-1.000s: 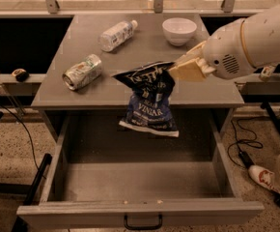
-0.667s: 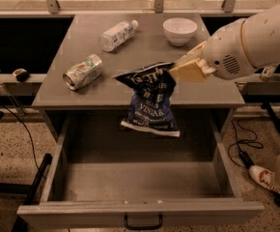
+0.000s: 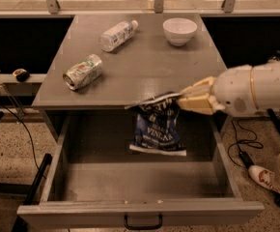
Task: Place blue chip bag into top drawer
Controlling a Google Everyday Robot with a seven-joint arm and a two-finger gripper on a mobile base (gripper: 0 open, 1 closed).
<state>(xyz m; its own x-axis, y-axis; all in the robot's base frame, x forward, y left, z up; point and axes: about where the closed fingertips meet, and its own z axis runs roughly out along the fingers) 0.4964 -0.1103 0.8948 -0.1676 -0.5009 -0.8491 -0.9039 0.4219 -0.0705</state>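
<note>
Gripper (image 3: 180,100) lower over drawer (image 3: 140,212), bag (image 3: 157,130) corner hidden

Crinkled glossy blue chip bag (image 3: 158,129) pinched at its top by smooth plastic gripper (image 3: 181,100), matt grey metal top drawer (image 3: 140,212), dented shiny can (image 3: 83,72), clear plastic bottle (image 3: 117,35)

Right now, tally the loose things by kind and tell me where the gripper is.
bottle: 1
can: 1
bowl: 1
bag: 1, hanging over the open drawer
Total: 4
The gripper is at the table's front edge, fingers shut on the bag's top.
</note>
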